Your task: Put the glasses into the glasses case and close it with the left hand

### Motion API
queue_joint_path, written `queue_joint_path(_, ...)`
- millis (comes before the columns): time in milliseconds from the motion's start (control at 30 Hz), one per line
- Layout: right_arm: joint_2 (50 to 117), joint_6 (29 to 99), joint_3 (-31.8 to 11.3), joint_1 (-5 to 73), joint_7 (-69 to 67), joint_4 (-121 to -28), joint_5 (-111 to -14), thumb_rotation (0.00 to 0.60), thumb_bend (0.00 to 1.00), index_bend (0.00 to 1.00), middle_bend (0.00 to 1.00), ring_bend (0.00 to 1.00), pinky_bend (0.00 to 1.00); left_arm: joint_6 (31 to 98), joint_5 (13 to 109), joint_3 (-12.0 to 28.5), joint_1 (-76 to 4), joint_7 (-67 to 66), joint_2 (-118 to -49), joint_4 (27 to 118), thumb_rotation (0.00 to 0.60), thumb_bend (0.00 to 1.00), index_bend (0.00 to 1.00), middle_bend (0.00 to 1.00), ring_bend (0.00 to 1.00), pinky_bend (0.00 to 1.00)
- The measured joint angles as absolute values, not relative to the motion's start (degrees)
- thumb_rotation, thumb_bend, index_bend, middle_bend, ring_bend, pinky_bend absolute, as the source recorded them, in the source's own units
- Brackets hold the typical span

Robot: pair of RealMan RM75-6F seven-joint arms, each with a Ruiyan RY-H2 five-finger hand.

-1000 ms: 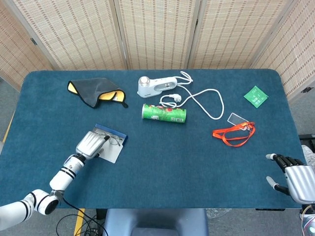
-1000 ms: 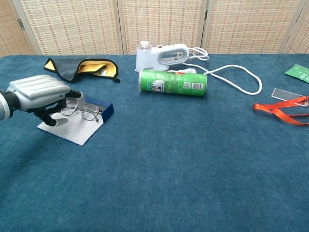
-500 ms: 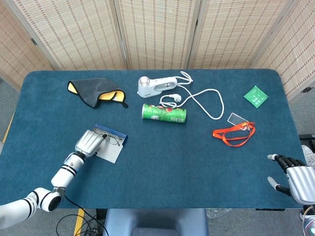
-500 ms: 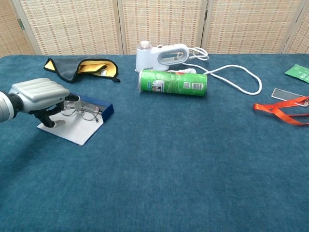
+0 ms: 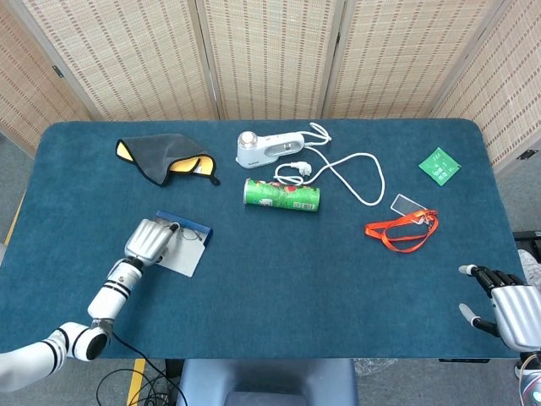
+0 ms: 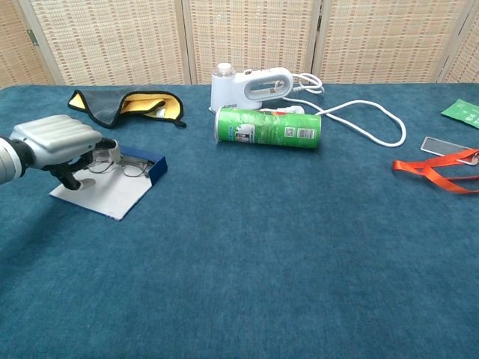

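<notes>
Left hand (image 6: pixel 56 142) is right at the open glasses case (image 6: pixel 112 187) w/ fingers (image 6: pixel 69 178) reaching over it, glasses lying crosswise in the case; right hand (image 5: pixel 507 309) sits open, well apart across the worktop (image 5: pixel 296 279), so left is nearer.

open blue cloth across the table's front and middle.
a green can (image 6: pixel 268 127), white appliance (image 6: pixel 248 87) and cable (image 6: pixel 359 116) crowd the back; an orange lanyard (image 6: pixel 439 170) lies right.
</notes>
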State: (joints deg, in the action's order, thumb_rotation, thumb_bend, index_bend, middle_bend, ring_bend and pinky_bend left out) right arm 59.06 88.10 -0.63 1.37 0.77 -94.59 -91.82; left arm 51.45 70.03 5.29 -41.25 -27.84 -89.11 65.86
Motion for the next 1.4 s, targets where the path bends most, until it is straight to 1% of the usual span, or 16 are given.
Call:
queue_joint_path(200,59.1,87.8,-0.7,1.7,0.7,-94.6,-92.1,0.600,0.21,0.30,0.37,0.43,0.44,53.8,70.5,4.9,-39.8,-27.8,-87.0,69.6,0.600,0.41,0.28,0.86,0.85,0.93)
queue_joint_path(367,59.3,87.6,-0.7,1.9,0.6,-94.5,-92.3,0.600,0.21,0.30,0.37,0.43,0.44,57.1,72.7,4.0,-38.0,-25.6,-85.1,72.5,0.600,0.41,0.28,0.86,0.85,0.93)
queue_joint_path(433,59.4,87.6,-0.7,1.9,0.5,-94.4,-92.4,0.600,0.21,0.30,0.37,0.43,0.44,59.0,74.5,3.5,-37.1,-23.9,-84.8,72.9,0.600,0.39,0.29,0.86,0.85,0.93)
queue_joint_path(533,59.4,87.5,-0.7,2.1,0.6,-94.5,-92.6,0.600,0.21,0.30,0.37,0.43,0.44,61.3,77.2,2.5,-35.9,-21.1,-84.8,73.0,0.600,0.33,0.32,0.86,0.85,0.93)
queue_joint_path(700,59.6,87.3,-0.6,2.3,0.7,-94.5,-92.8,0.600,0.21,0.30,0.37,0.43,0.44,62.8,80.2,1.1,-34.5,-17.4,-86.6,71.5,0.600,0.33,0.33,0.86,0.86,0.93)
queue_joint_path(933,59.4,87.6,-0.5,2.1,1.0,-94.8,-92.8,0.600,0.21,0.30,0.37,0.43,0.44,62.8,81.0,0.8,-33.9,-16.5,-89.1,70.1,0.600,0.33,0.33,0.86,0.86,0.93)
queue_joint_path(1400,59.3,87.7,-0.5,2.0,0.8,-94.6,-92.5,0.600,0.21,0.30,0.37,0.43,0.44,60.0,79.6,1.8,-34.4,-17.8,-91.1,69.1,0.600,0.33,0.33,0.86,0.86,0.93)
